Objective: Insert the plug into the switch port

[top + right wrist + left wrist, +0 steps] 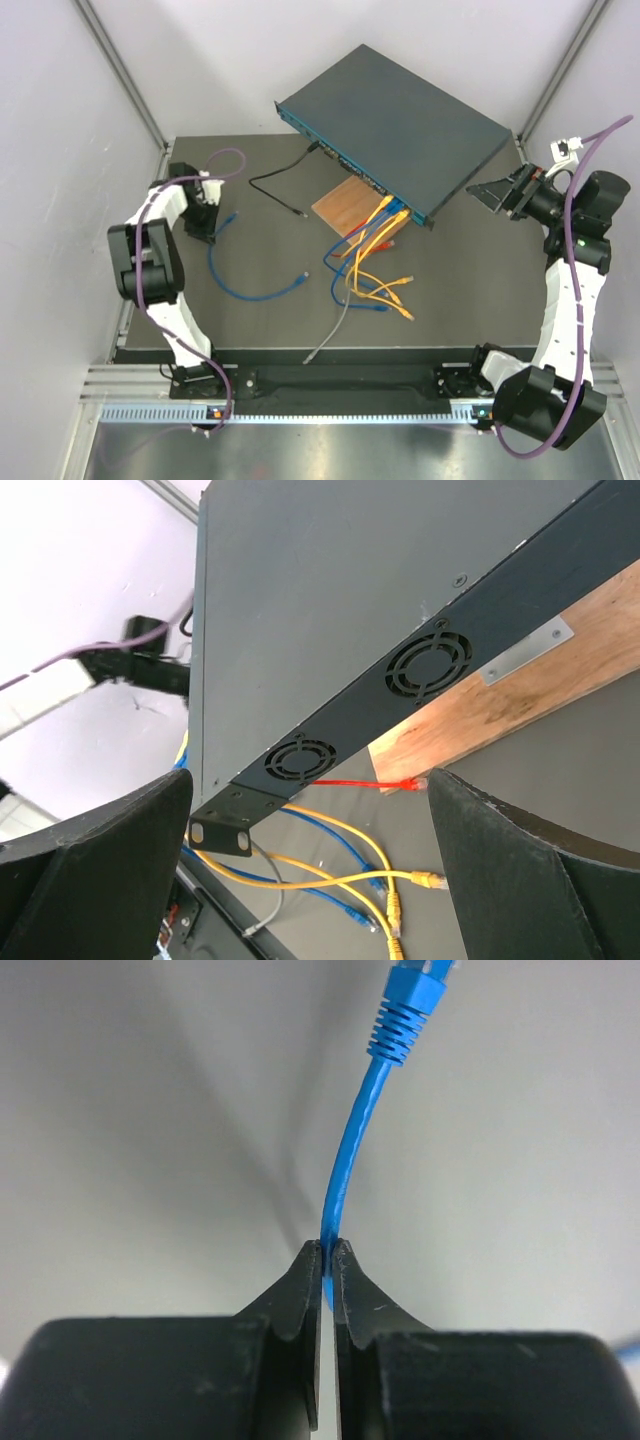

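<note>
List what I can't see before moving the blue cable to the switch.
- Plug tip: left wrist view, cut off by the top edge.
- Which ports on the switch are free: top view, too small; right wrist view shows only its fan side.
- Blue cable behind the left gripper: left wrist view, hidden by its fingers.

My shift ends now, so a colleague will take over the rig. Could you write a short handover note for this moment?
Left end effector: shut on the blue cable, a little behind its plug.
Right end effector: open, empty, beside the switch end.
The switch lies at the far side of the table, over the wooden board.
Done: cable gripped.
Left: bring the plug to the switch front and insert it.
</note>
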`<state>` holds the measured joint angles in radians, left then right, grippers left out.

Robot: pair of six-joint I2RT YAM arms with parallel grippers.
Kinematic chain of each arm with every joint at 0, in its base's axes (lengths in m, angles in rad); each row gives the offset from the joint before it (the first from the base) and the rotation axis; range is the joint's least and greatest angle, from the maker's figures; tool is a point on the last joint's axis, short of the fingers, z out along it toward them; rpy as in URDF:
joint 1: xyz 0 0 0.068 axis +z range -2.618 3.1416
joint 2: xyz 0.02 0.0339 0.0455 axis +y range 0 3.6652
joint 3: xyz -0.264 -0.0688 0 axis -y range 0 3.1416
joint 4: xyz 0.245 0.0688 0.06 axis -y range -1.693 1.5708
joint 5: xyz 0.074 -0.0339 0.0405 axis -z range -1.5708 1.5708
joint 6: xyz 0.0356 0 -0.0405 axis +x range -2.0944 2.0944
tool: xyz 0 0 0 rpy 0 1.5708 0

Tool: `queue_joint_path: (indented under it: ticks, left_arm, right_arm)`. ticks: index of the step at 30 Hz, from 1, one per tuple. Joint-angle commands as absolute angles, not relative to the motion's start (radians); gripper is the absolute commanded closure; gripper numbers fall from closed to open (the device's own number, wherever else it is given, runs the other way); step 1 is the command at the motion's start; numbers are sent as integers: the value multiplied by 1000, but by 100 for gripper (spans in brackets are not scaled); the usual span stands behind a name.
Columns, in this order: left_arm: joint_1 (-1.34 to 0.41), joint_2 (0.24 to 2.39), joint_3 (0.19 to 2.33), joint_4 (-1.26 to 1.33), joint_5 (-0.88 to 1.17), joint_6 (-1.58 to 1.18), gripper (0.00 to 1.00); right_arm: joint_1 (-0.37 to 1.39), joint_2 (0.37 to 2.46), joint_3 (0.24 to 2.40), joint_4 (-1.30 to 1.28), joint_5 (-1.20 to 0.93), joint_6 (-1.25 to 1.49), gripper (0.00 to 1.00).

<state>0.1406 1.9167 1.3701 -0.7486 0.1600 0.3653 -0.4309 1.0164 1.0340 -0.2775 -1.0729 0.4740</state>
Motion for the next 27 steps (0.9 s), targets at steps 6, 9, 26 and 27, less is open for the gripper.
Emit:
queue_joint_path:
  ticks: [6, 9, 26, 27]
  left_arm:
    - [179, 1553, 1408, -997, 495, 394, 100]
    - [176, 1447, 1445, -1066, 696, 426, 100]
    - [-262, 1224, 1568, -810, 1256, -48, 100]
    - [-281, 1223, 1550, -761, 1279, -108, 100]
  right_arm:
    - [-445, 968, 1120, -212, -1083, 399, 0]
    - [-442, 957, 1132, -140, -1110, 419, 0]
    - [-9, 894, 1276, 17, -1056, 238, 0]
    - [45, 896, 1290, 15, -1049, 233, 2]
